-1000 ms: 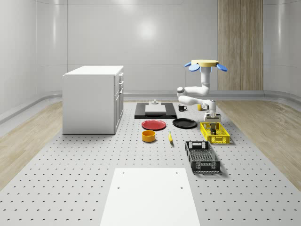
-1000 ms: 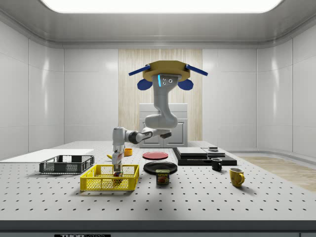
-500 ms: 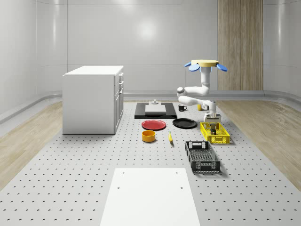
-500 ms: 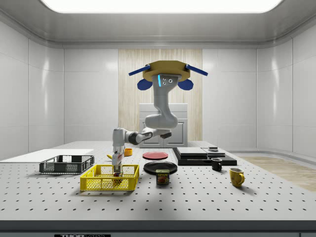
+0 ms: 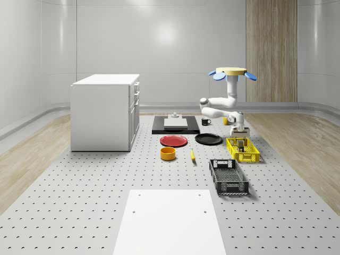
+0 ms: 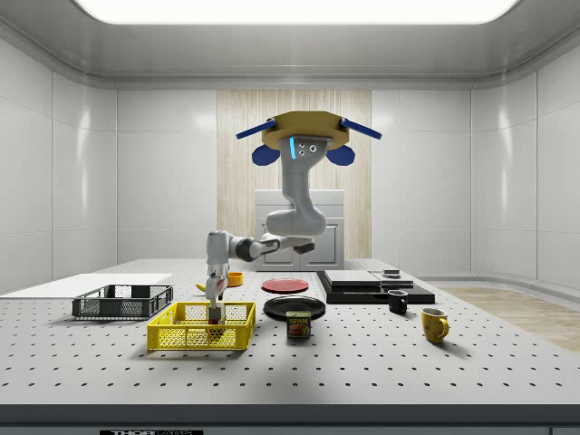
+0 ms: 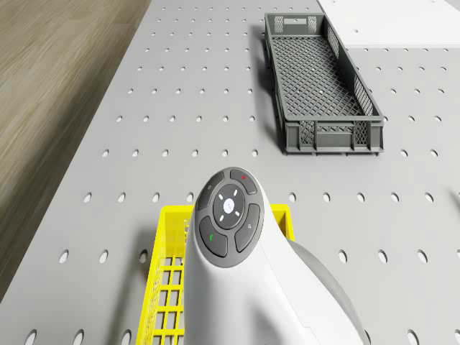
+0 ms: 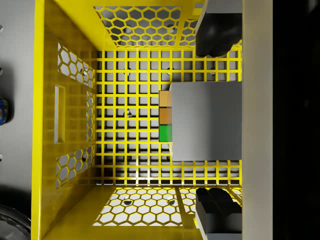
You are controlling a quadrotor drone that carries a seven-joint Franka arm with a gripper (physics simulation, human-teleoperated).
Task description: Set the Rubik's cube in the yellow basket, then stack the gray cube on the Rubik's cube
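The yellow basket [image 5: 249, 158] [image 6: 186, 339] [image 7: 164, 216] [image 8: 75, 55] stands on the perforated table at the whole-scene view's right. Inside it, the gray cube [image 8: 206, 120] rests on the Rubik's cube [image 8: 165, 120], whose orange and green tiles peek out along one edge. My gripper [image 5: 240, 139] [image 6: 215, 315] [image 8: 216, 122] points straight down over the basket, open, its dark fingertips [image 8: 216, 37] standing apart on either side of the gray cube without touching it. The drone [image 5: 232, 70] [image 6: 306, 136] hovers behind the basket, with the arm [image 7: 230, 215] reaching forward and down.
A black crate [image 5: 228, 177] [image 7: 320, 86] lies just in front of the basket. A black plate [image 5: 208, 139], red plate [image 5: 173, 141], orange bowl [image 5: 168, 153] and banana [image 5: 192, 155] sit nearby. A can [image 6: 298, 324] and mugs [image 6: 434, 323] stand beside the basket. A white cabinet [image 5: 105, 111] is far left.
The gripper has risen a little out of the basket. The drone and the basket have stayed where they were.
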